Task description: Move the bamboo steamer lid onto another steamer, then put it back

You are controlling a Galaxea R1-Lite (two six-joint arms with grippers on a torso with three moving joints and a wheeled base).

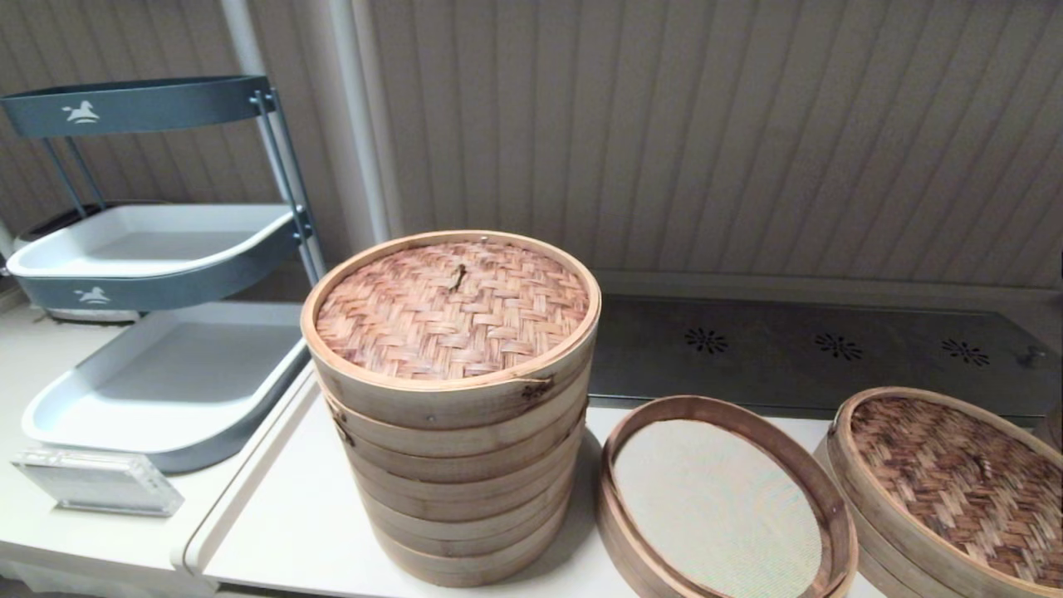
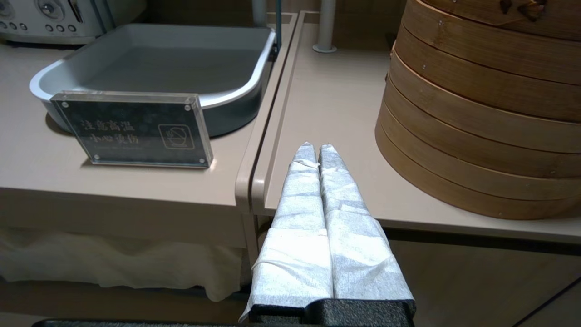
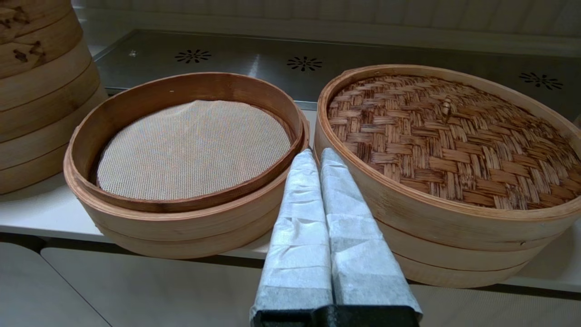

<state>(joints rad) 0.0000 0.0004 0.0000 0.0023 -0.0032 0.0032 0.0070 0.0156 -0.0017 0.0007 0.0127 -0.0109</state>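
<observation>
Bamboo lid untouched: open the closed right end effector (left end effector closed, parked), pinch rim, lift level.

The acrylic sign reads "注意高温 小心烫伤".

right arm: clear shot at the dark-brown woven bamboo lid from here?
Probably yes. The right gripper, fingers shut, sits at the counter's front edge between the open cream-lined steamer and the dark-brown woven bamboo lid. Nothing lies on or in front of the lid; the fingers must open first.
</observation>
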